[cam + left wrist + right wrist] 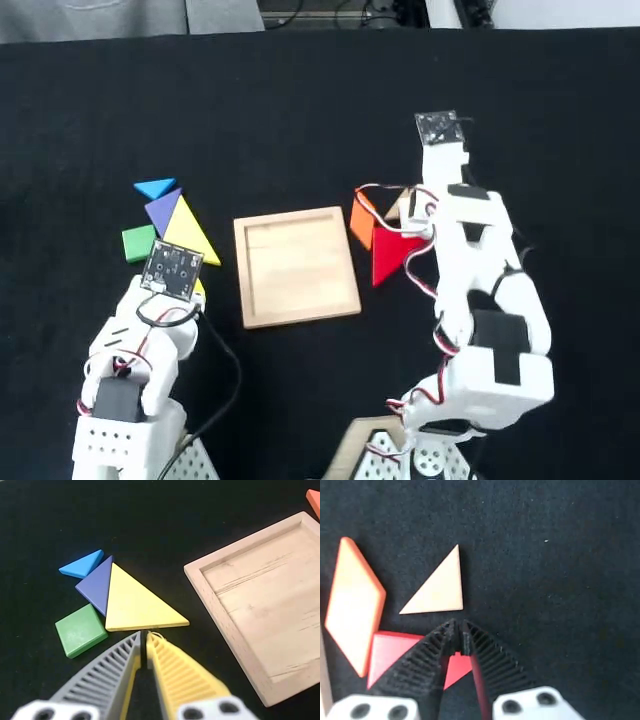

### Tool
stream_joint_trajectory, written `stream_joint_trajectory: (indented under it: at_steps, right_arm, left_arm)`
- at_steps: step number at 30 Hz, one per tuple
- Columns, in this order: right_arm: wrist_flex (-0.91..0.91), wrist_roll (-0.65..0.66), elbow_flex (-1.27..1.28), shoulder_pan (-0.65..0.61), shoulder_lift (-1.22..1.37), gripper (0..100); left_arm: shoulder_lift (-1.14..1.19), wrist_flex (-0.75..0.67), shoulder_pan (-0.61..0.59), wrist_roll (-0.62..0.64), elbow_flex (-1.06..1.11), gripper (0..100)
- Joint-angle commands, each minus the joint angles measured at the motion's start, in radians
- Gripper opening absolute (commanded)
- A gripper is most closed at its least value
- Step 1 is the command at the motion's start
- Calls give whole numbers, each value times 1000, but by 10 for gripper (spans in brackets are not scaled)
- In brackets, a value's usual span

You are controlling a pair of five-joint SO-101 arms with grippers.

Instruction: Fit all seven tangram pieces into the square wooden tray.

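While the square wooden tray (298, 265) lies bare on the tabletop (300, 110), the left end effector (145, 642) closed at the edge of the yellow triangle (135, 605) and the right end effector (457, 630) closed over the red triangle (387, 652), jaws are best opened before a piece is straddled squarely.

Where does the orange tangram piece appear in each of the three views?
High view: orange piece right of the wooden tray, against the red triangle.
Left wrist view: a sliver at the frame edge, past the tray's corner.
Right wrist view: against the red triangle, beside the pale triangle.
Landmarks: tray, red triangle.
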Motion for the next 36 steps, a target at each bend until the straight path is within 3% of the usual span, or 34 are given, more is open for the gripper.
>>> stream_joint_trajectory:
  at_steps: [1,15,19,26,31,33,36]
  right_arm:
    - [-6,-5,-50,11,2,11]
    - [358,367,-54,-8,-19,11]
    - [440,439,-36,-46,-189,11]
    - [535,690,105,-178,-633,11]
    - [611,747,130,-241,-634,13]
    - [609,760,128,-239,-579,45]
    - [620,882,136,-241,-487,192]
  left_arm:
    - [-5,3,10,-5,19,30]
    - [-5,3,12,-5,19,30]
    - [-5,3,12,-5,19,30]
    - [-5,3,10,-5,19,30]
    - [-5,2,10,-5,19,30]
    - [-5,2,10,-5,19,30]
    - [-5,3,10,-5,19,30]
